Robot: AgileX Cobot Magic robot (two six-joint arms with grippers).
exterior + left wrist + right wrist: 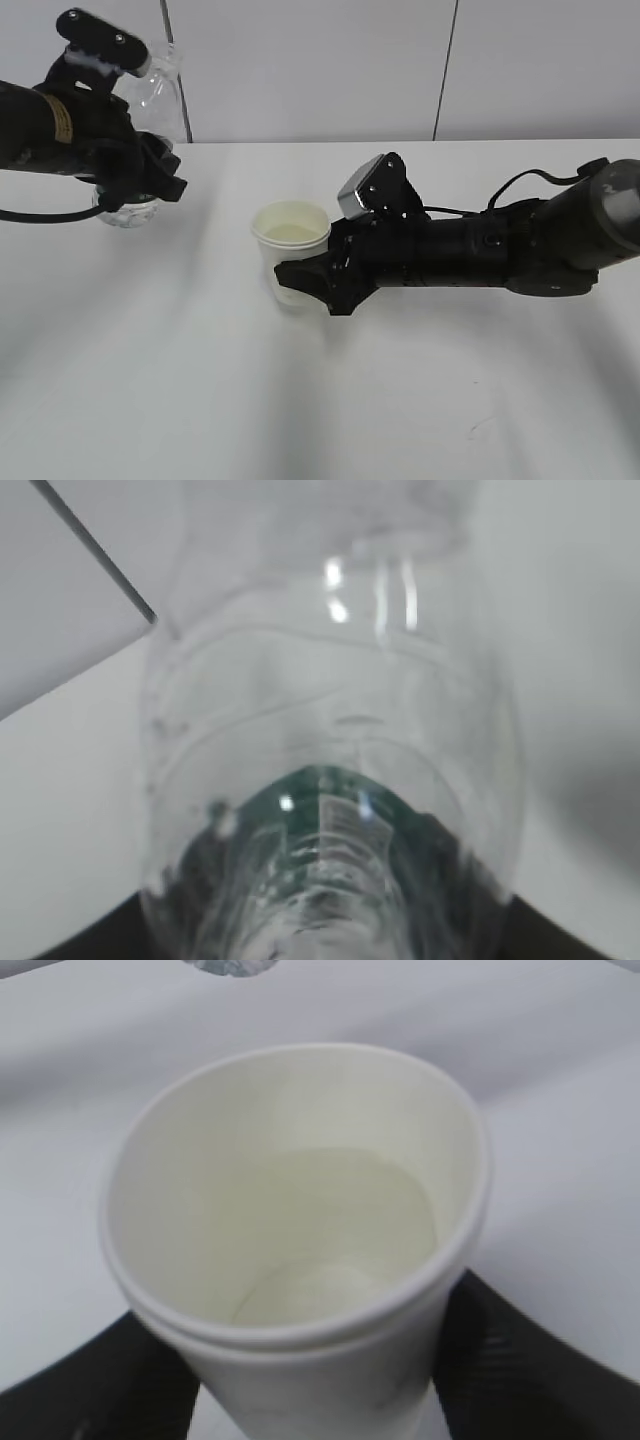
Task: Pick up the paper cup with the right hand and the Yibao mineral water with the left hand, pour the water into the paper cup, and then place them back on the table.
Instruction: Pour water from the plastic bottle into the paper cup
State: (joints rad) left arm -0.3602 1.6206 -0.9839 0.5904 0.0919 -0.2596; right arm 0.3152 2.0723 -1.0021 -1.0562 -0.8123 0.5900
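The white paper cup (290, 240) stands upright mid-table, and I cannot tell whether its base touches the table. My right gripper (300, 275) is shut on its lower wall. In the right wrist view the cup (300, 1210) fills the frame, with black fingers (90, 1390) on both sides of it. My left gripper (135, 190) at the far left is shut on the clear Yibao bottle (155, 85), whose base hangs clear of the table. In the left wrist view the bottle (330, 700) fills the frame and its dark green label (330, 820) shows between the jaws.
The white table (300, 400) stretches out in front of both arms. A pale wall with dark seams (445, 70) rises behind the table's far edge. The bottle's base (225, 965) shows at the top of the right wrist view.
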